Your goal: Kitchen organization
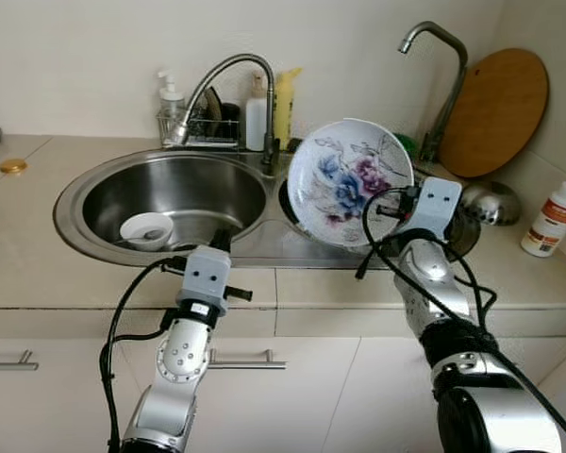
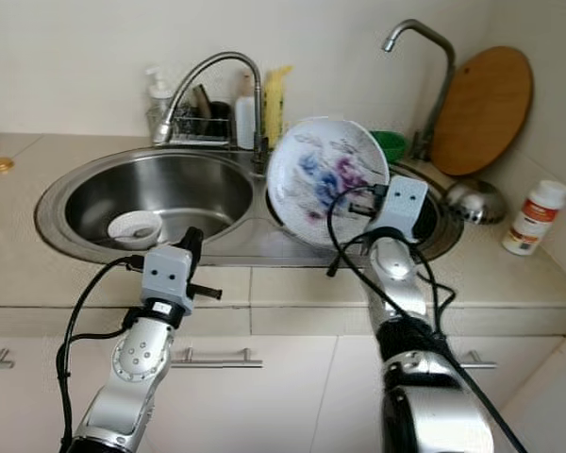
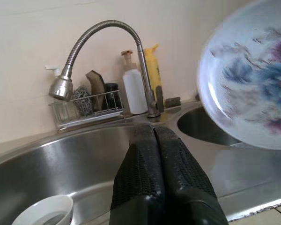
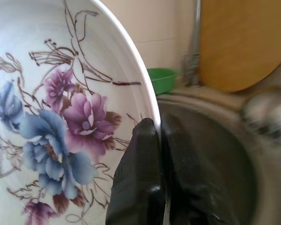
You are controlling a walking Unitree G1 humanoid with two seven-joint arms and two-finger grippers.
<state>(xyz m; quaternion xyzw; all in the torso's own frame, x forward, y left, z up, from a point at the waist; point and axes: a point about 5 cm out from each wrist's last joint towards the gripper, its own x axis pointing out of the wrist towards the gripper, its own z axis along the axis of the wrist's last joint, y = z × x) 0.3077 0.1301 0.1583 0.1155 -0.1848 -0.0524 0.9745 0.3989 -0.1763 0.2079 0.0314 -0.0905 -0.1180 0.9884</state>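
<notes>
A white plate with blue and purple flowers (image 1: pixel 349 181) is held upright above the smaller right sink bowl. My right gripper (image 4: pixel 160 129) is shut on the plate's rim, one finger on each side. My left gripper (image 3: pixel 154 133) is shut on nothing and hovers over the counter's front edge, pointing into the large left sink bowl (image 1: pixel 184 193). A small white bowl (image 1: pixel 147 229) lies at the bottom of that sink bowl.
A flexible steel faucet (image 1: pixel 222 80) arches over the left bowl, with a wire caddy, soap bottles and a yellow bottle behind. A second tap (image 1: pixel 443 66), round wooden board (image 1: pixel 495 111), steel bowl (image 1: pixel 491 203) and white jar (image 1: pixel 552 219) stand at the right.
</notes>
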